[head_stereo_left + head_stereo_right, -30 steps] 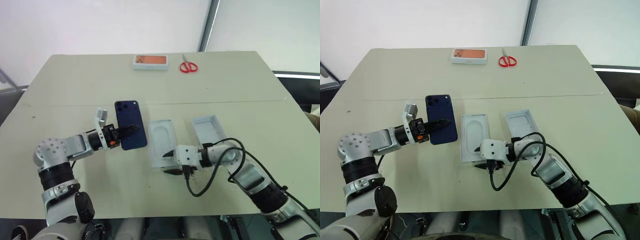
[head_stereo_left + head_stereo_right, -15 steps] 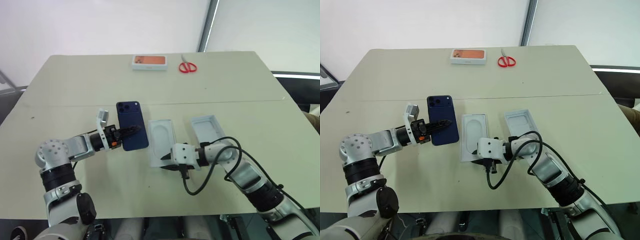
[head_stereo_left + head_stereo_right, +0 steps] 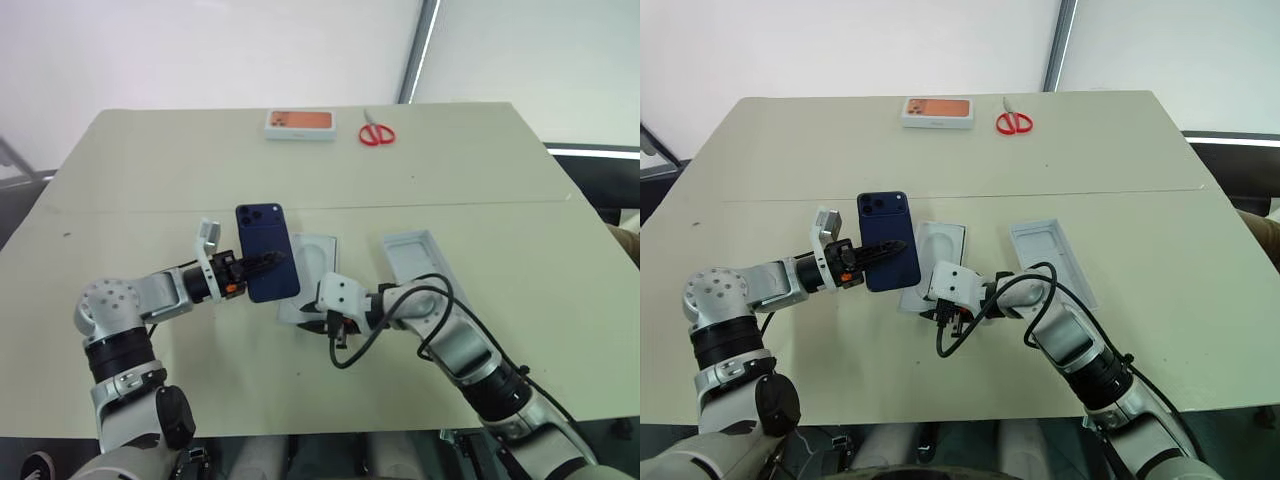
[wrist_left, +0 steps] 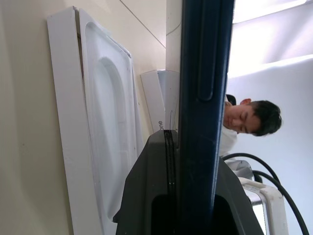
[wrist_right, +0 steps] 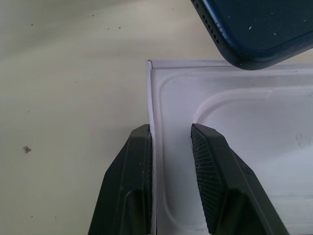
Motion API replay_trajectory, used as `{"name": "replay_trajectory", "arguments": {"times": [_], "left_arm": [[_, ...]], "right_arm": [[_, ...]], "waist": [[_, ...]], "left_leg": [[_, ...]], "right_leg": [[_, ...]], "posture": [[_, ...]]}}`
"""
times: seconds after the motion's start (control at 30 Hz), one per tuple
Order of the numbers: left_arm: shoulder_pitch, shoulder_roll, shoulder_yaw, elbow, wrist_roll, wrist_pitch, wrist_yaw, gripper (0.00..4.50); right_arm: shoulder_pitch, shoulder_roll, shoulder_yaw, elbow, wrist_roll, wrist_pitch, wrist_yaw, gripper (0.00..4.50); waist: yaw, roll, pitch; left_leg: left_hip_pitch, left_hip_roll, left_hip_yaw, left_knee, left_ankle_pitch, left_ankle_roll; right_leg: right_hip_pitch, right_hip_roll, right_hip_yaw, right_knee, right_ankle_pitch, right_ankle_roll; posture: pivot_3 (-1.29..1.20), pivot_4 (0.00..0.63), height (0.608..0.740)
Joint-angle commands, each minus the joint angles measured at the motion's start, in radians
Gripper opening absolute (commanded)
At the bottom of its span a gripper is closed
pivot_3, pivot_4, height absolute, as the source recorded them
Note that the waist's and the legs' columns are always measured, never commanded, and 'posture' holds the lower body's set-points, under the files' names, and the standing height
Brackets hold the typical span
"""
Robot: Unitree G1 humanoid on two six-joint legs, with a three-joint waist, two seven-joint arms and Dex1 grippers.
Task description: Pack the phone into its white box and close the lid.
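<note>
The left gripper (image 3: 262, 264) is clamped on the phone (image 3: 267, 265), holding it roughly flat just beside the white box (image 3: 316, 262). The right gripper (image 5: 171, 161) straddles the box's near wall, one finger (image 5: 136, 169) outside, partly open. The lid (image 3: 420, 262) lies to the right of the box.

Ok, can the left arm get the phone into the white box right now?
Probably yes: the left gripper holds the phone beside the white box, and its shallow tray is free.

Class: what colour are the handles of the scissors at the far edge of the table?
Red; the scissors show best in the left eye view.
</note>
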Motion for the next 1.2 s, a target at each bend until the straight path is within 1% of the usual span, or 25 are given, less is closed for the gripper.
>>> {"name": "replay_trajectory", "arguments": {"times": [0.03, 0.13, 0.2, 0.37, 0.43, 0.5, 0.57, 0.63, 0.77, 0.97, 1.03, 1.07, 1.1, 1.2], "left_arm": [[-0.013, 0.001, -0.012, -0.031, -0.034, 0.0, -0.014, 0.0], [-0.01, 0.006, -0.021, -0.028, -0.036, 0.004, -0.02, 0.0], [-0.008, 0.011, -0.032, -0.025, -0.035, 0.002, -0.029, 0.0], [-0.016, 0.037, -0.09, -0.005, -0.023, -0.024, -0.069, 0.0], [-0.036, 0.06, -0.145, 0.029, 0.001, -0.054, -0.105, 0.0], [-0.068, 0.09, -0.215, 0.092, 0.03, -0.079, -0.152, 0.0], [-0.08, 0.124, -0.311, 0.119, 0.066, -0.126, -0.217, 0.0], [-0.103, 0.14, -0.38, 0.159, 0.089, -0.153, -0.273, 0.0], [-0.147, 0.148, -0.507, 0.243, 0.152, -0.206, -0.364, 0.0], [-0.177, 0.131, -0.563, 0.301, 0.178, -0.216, -0.421, 0.0], [-0.183, 0.122, -0.545, 0.319, 0.176, -0.21, -0.417, 1.0], [-0.185, 0.121, -0.543, 0.322, 0.179, -0.212, -0.418, 1.31], [-0.187, 0.121, -0.543, 0.321, 0.186, -0.218, -0.413, 1.73], [-0.187, 0.121, -0.547, 0.304, 0.194, -0.22, -0.411, 3.31]], "right_arm": [[0.002, -0.02, -0.003, -0.027, 0.027, -0.002, 0.023, 2.58], [-0.003, -0.046, -0.025, -0.065, 0.055, 0.001, 0.048, 4.05], [-0.013, -0.064, -0.049, -0.083, 0.071, 0.004, 0.051, 4.05], [-0.03, -0.127, -0.155, -0.144, 0.161, 0.064, 0.074, 4.05], [-0.026, -0.158, -0.217, -0.164, 0.217, 0.099, 0.088, 4.05], [-0.008, -0.201, -0.253, -0.152, 0.216, 0.082, 0.086, 4.05], [-0.001, -0.225, -0.252, -0.124, 0.193, 0.058, 0.068, 4.05], [0.002, -0.226, -0.25, -0.117, 0.201, 0.054, 0.062, 4.05], [0.003, -0.211, -0.244, -0.119, 0.198, 0.052, 0.027, 4.05], [0.017, -0.212, -0.233, -0.133, 0.187, 0.049, -0.009, 4.05], [0.022, -0.216, -0.236, -0.134, 0.188, 0.047, -0.017, 4.12], [0.024, -0.217, -0.238, -0.132, 0.187, 0.045, -0.022, 4.12], [0.026, -0.219, -0.239, -0.131, 0.186, 0.044, -0.025, 4.12], [0.024, -0.216, -0.233, -0.123, 0.181, 0.033, -0.031, 4.12]], "waist": [[0.0, 0.0, 0.0], [0.0, 0.0, 0.0], [0.0, 0.0, 0.0], [0.001, 0.0, 0.0], [0.001, 0.0, 0.0], [0.005, 0.0, 0.001], [0.004, -0.001, 0.001], [0.002, -0.001, 0.001], [0.0, 0.0, 0.001], [0.0, 0.0, 0.001], [0.0, 0.0, 0.001], [0.0, 0.0, 0.001], [0.0, 0.0, 0.001], [0.0, 0.0, 0.001]], "left_leg": [[0.0, 0.0, 0.0, 0.0, 0.0, 0.0], [0.0, 0.0, 0.0, 0.0, 0.0, 0.0], [0.0, 0.0, 0.0, 0.0, 0.0, 0.0], [-0.001, 0.0, 0.0, 0.0, 0.0, 0.0], [-0.001, 0.0, 0.0, 0.0, 0.0, 0.0], [-0.001, 0.0, 0.0, 0.0, 0.0, 0.0], [-0.001, -0.001, 0.0, 0.0, 0.0, 0.0], [-0.001, -0.001, 0.0, 0.0, 0.0, 0.0], [-0.001, -0.001, 0.001, -0.001, 0.0, 0.001], [-0.002, -0.001, 0.0, -0.001, 0.0, 0.001], [-0.002, -0.001, 0.001, -0.001, 0.0, 0.001], [-0.002, -0.001, 0.0, 0.0, 0.0, 0.001], [-0.002, -0.001, 0.0, 0.0, 0.0, 0.001], [-0.001, -0.001, 0.0, 0.0, 0.0, 0.001]], "right_leg": [[0.0, 0.0, 0.0, 0.0, 0.0, 0.0], [0.0, 0.0, 0.0, 0.0, 0.0, 0.0], [0.0, 0.0, 0.0, 0.0, 0.0, 0.0], [0.0, 0.0, 0.0, 0.0, 0.0, 0.0], [0.0, 0.0, 0.0, 0.0, 0.0, 0.0], [0.0, 0.0, 0.0, 0.0, 0.0, 0.0], [0.0, 0.0, -0.001, -0.001, 0.0, 0.0], [0.0, -0.001, 0.0, -0.001, 0.0, 0.0], [-0.001, -0.001, 0.0, -0.001, 0.0, 0.0], [-0.001, -0.001, 0.0, -0.001, 0.0, 0.0], [-0.001, -0.001, 0.0, -0.001, 0.0, 0.0], [-0.001, -0.001, 0.0, -0.001, 0.0, 0.0], [-0.001, -0.001, 0.0, -0.001, 0.0, 0.0], [0.0, -0.001, 0.0, -0.001, 0.0, 0.0]], "posture": [[0.0, 0.15, 0.74], [0.0, 0.15, 0.74], [0.0, 0.15, 0.74], [0.0, 0.15, 0.74], [0.0, 0.15, 0.74], [0.0, 0.15, 0.74], [0.0, 0.15, 0.74], [0.0, 0.15, 0.74], [0.0, 0.15, 0.74], [0.0, 0.15, 0.74], [0.0, 0.15, 0.74], [0.0, 0.15, 0.74], [0.0, 0.15, 0.74], [0.0, 0.15, 0.74]]}}
